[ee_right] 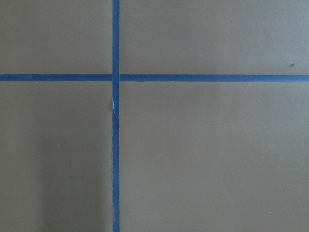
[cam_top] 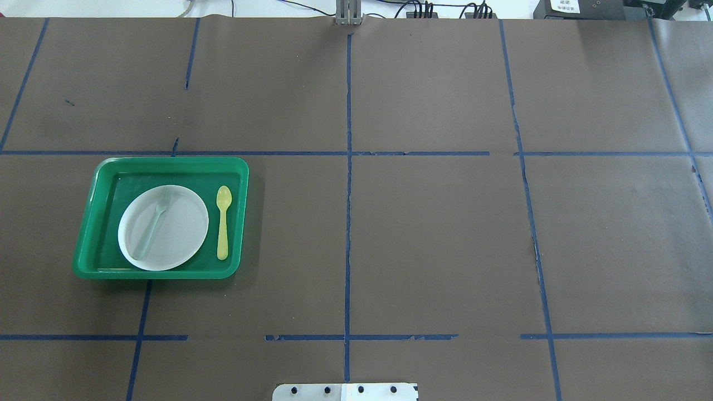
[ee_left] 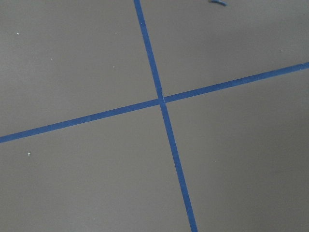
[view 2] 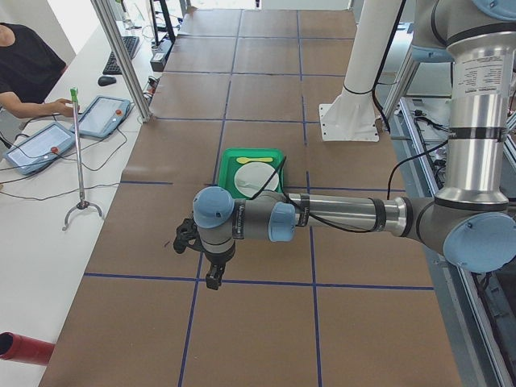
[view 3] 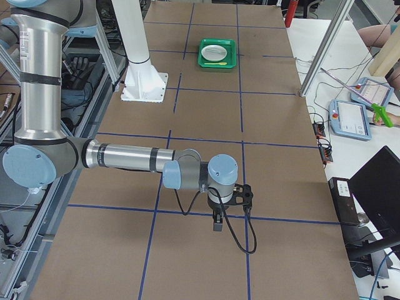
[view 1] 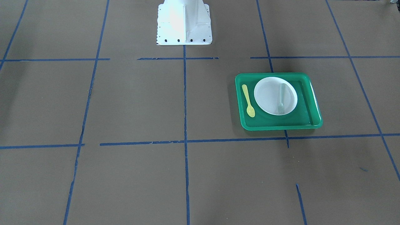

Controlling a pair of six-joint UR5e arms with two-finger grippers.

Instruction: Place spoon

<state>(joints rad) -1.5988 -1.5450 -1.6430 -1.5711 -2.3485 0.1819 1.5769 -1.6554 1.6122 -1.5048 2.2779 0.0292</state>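
The pale-yellow spoon [view 1: 248,100] lies flat on the floor of a green tray [view 1: 278,126], beside a white plate [view 1: 268,95], not touching it. In the overhead view the spoon [cam_top: 223,223] lies right of the plate [cam_top: 178,234], bowl end pointing away from the robot. My left gripper [view 2: 211,278] shows only in the left side view, hanging over bare table well short of the tray [view 2: 252,153]. My right gripper [view 3: 217,224] shows only in the right side view, far from the tray [view 3: 217,52]. I cannot tell whether either is open or shut.
A pale grey-green fork [view 1: 281,99] lies on the plate. The white robot base [view 1: 184,23] stands at mid table. Blue tape lines cross the brown table. Both wrist views show only tape crossings. Operators, tablets and a stand are beside the table [view 2: 81,153].
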